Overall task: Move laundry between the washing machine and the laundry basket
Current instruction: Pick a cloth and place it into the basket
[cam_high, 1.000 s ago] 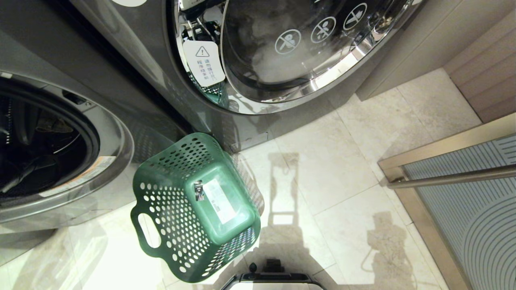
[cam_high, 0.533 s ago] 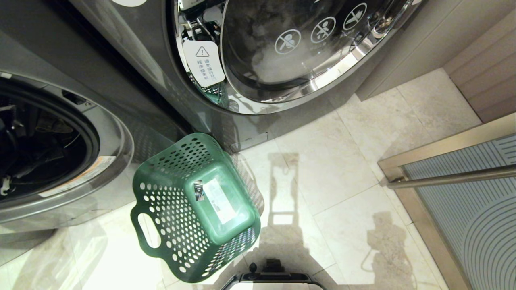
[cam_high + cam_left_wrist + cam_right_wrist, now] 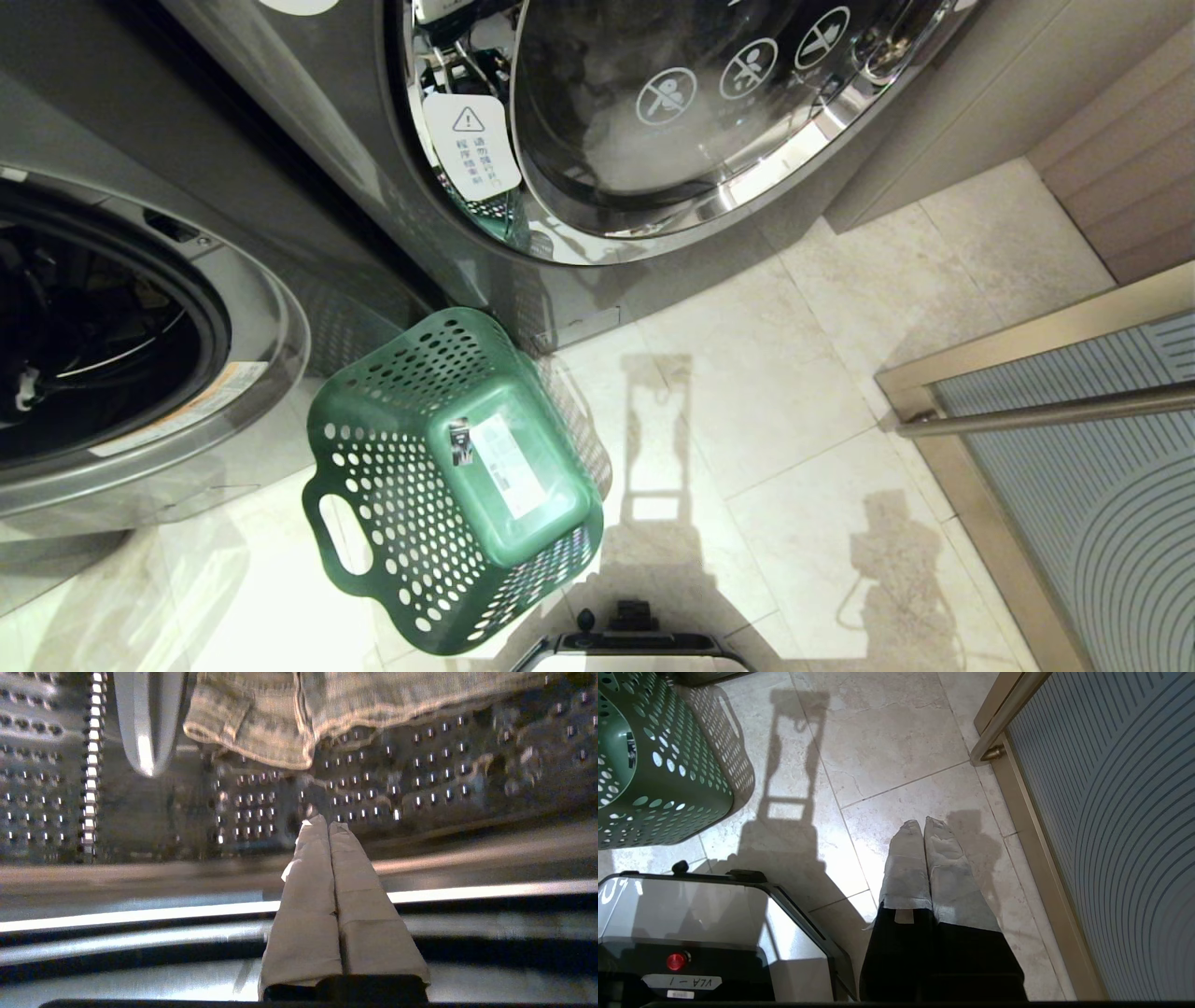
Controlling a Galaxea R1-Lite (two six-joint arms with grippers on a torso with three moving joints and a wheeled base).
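Note:
The washing machine on the left has its round mouth open, and my left arm reaches into its dark drum. Inside, my left gripper is shut and holds nothing. The laundry, grey-beige cloth, lies on the perforated drum wall beyond the fingertips, apart from them. The green laundry basket stands on the floor in front of the machine, with no cloth in it and a white sticker on its base. My right gripper hangs shut over the floor tiles, parked.
A second, like machine with a chrome-rimmed glass door and a hanging warning tag stands behind the basket. A glass panel with a metal rail borders the right. My own base is at the near edge. A drum paddle juts beside the cloth.
The dark shapes of my left arm inside the drum have shifted further in. The basket, the second machine and the right arm have not moved.

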